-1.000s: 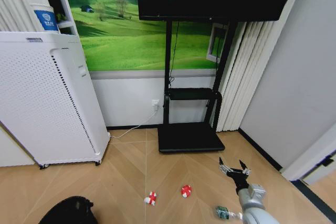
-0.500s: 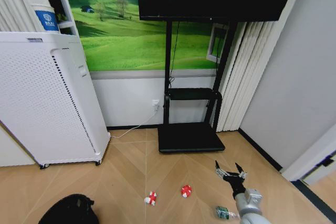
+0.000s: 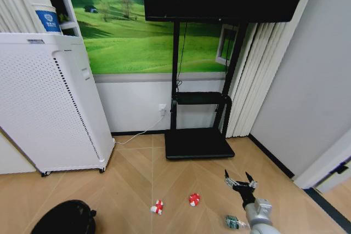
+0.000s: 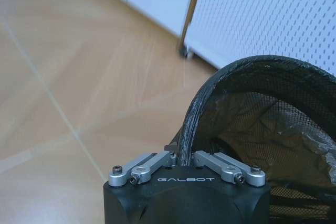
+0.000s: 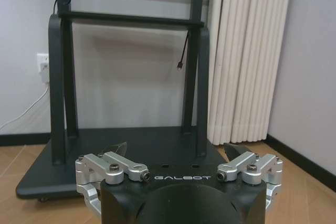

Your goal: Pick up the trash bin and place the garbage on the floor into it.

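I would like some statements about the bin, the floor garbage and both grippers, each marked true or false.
1. The left gripper is shut on the trash bin rim. True.
2. The right gripper holds the small bottle. False: it is open and empty, above the floor.
3. The red-and-white scrap lies inside the bin. False: it lies on the floor.
4. The red ball-like piece lies on the floor. True.

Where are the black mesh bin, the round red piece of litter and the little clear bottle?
Black mesh trash bin (image 3: 64,218): head view, its dark rim.
Red ball-like scrap (image 3: 194,199): head view, its middle.
Clear green-labelled bottle (image 3: 233,222): head view, its body.
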